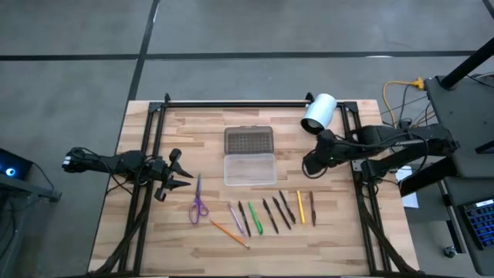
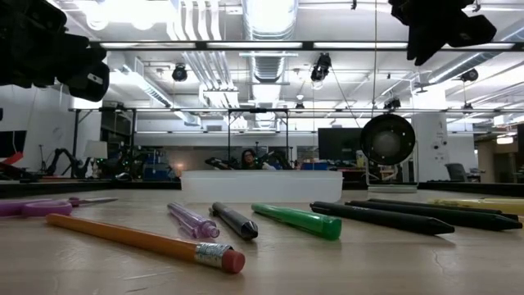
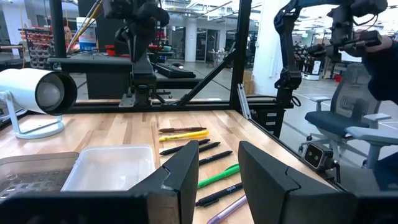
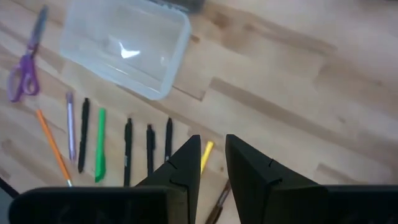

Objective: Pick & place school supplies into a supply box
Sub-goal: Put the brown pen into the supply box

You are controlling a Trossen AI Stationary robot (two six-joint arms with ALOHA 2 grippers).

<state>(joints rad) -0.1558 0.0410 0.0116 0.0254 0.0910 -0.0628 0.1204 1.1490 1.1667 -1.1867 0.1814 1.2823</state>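
Nothing had gone in yet: the small clear rectangular plastic box (image 1: 249, 169) sat empty at mid-bench, its grey dotted lid (image 1: 248, 140) lying open toward the far edge. Along the near edge lay one pair of purple-handled scissors (image 1: 198, 205) and, by my count, nine pens and pencils (image 1: 269, 215) in a row. The left gripper (image 1: 176, 176) hung by the left edge, the right gripper (image 1: 312, 164) above the row's right end, both with narrowly parted, empty jaws.
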